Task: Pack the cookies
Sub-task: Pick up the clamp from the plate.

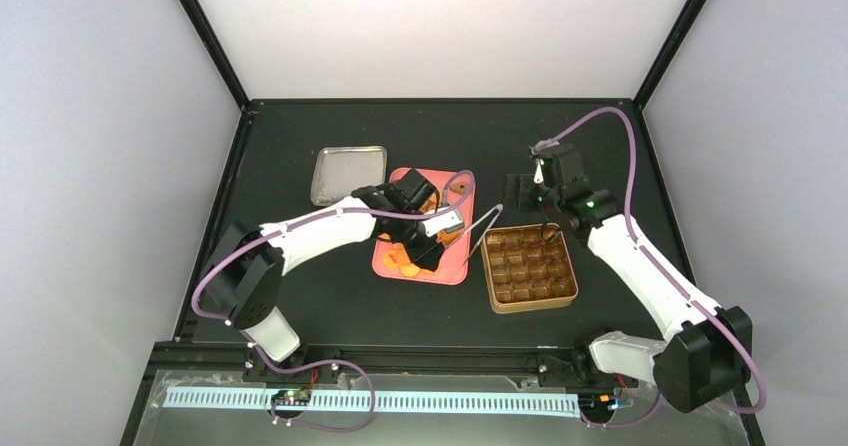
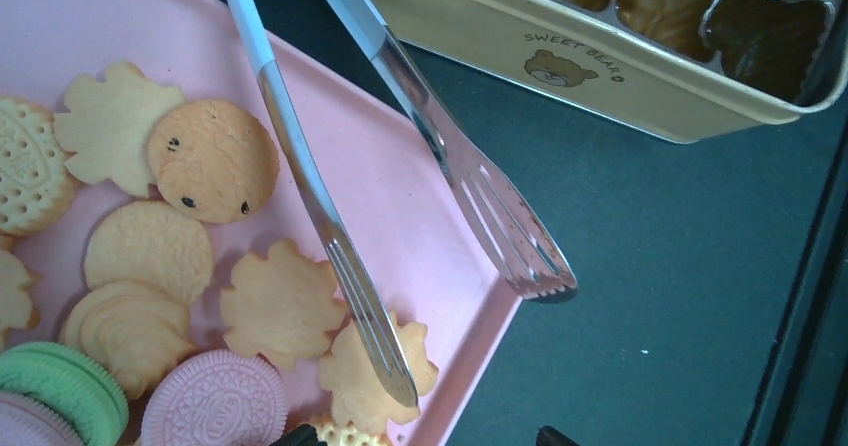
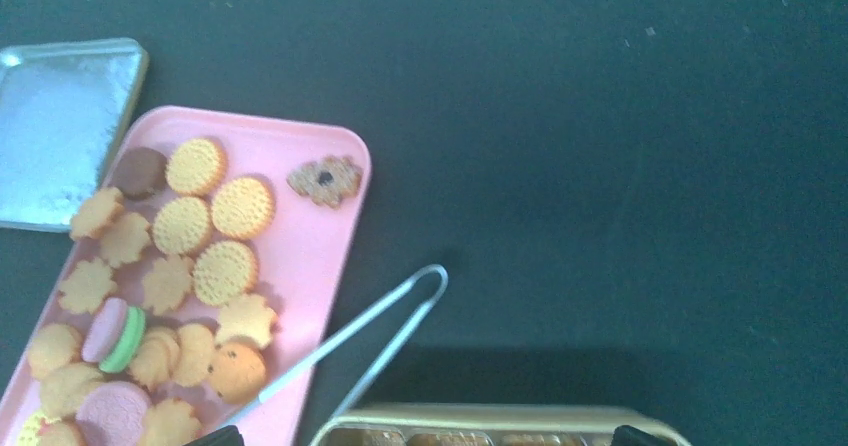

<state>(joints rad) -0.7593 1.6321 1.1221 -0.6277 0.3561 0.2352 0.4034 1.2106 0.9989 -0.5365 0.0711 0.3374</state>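
Right now, starting at the lower edge of the left wrist view, I see only the two dark tips of the left gripper (image 1: 428, 253). They are set well apart with nothing held between them, so I read that hand as open and empty. It hangs low over the near corner of the pink tray (image 2: 430, 216), which I take as lining up on a tool, not on a biscuit.

The cookies (image 2: 210, 161) all lie on that tray, mostly pale orange rounds and flower shapes, with a green one and two pink ones at the lower left of that view. Across them lie the metal tongs (image 2: 470, 181). One tip rests on a flower biscuit, the other hangs past the tray's edge over the dark table (image 1: 300, 296), and the handles run away toward the upper left. With the tips nearest the hand, I judge it would have to reach further along to grasp them properly.

Just beyond is the gold tin (image 1: 528, 266), whose brown cups look unfilled, so packing has not started.

Above its far rim is the right gripper (image 1: 548, 211). Its tips sit wide apart in the bottom corners of its own view, gripping nothing. Farthest back, in the top view's upper left, the silver lid (image 1: 348, 174) lies beside the tray.
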